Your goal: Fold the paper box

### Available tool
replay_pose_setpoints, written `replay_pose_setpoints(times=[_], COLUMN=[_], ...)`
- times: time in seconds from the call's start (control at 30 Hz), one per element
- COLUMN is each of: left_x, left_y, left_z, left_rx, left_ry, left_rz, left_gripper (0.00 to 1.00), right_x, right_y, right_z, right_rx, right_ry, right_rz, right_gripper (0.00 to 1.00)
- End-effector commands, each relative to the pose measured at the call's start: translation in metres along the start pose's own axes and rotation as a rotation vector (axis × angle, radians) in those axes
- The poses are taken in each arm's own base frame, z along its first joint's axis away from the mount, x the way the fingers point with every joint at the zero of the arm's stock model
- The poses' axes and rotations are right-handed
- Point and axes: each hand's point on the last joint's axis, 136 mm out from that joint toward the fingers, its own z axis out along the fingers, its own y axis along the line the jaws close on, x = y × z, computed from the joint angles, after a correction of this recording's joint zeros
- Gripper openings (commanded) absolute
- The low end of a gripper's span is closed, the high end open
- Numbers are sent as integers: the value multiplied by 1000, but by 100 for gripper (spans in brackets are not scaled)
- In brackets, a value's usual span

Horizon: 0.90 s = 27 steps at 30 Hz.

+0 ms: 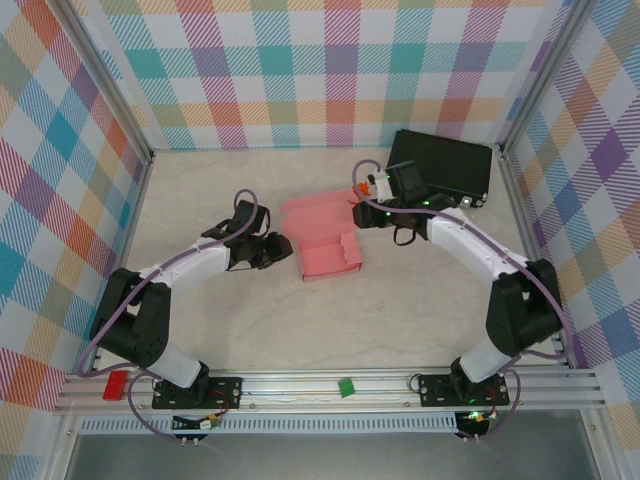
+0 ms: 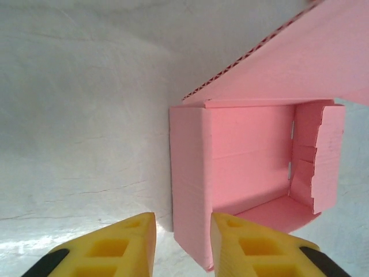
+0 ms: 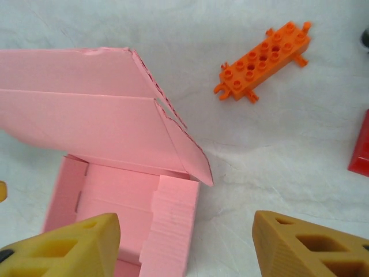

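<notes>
The paper box (image 1: 330, 255) is a light-pink card tray in the middle of the table, its lid (image 1: 308, 210) raised at the far side. My left gripper (image 1: 283, 250) is at the box's left wall. In the left wrist view the left gripper (image 2: 181, 228) stands open, its yellow fingers either side of that wall of the box (image 2: 190, 173), with a gap on the left. My right gripper (image 1: 362, 212) hovers over the box's right end. In the right wrist view the right gripper (image 3: 187, 231) is partly open above the folded side wall of the box (image 3: 173, 225), under the tilted lid (image 3: 86, 115).
An orange toy brick (image 3: 262, 60) lies just right of the box, also seen from above (image 1: 378, 184), and a red piece (image 3: 360, 150) sits beside it. A black case (image 1: 440, 165) stands at the back right. A red block (image 1: 117, 385) and a green piece (image 1: 346, 386) rest on the front rail.
</notes>
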Motion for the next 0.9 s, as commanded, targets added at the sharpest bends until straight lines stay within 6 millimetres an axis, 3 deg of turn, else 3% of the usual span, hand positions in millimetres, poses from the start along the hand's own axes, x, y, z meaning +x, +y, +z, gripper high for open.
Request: replay_pose_setpoints(times=[0.0, 0.2, 0.43, 0.53, 0.67, 0.87], left_x=[-16, -41, -61, -67, -71, -72], left_y=[4, 10, -23, -25, -31, -28], left_z=[-19, -37, -47, -52, -51, -29], left_rx=[-45, -67, 115, 162, 259, 293], left_ry=[-57, -138, -289, -357, -395, -379], left_rz=[68, 167, 471, 517, 562, 588], left_gripper=[34, 38, 39, 38, 38, 38], right_x=[25, 51, 62, 67, 75, 71], right_y=[1, -3, -2, -2, -11, -10], right_z=[-6, 0, 23, 36, 52, 70], right_rx=[-75, -141, -280, -303, -267, -292], right_ry=[68, 118, 182, 212, 246, 250], right_rz=[89, 179, 265, 278, 319, 356], right_gripper=[63, 63, 62, 62, 60, 55])
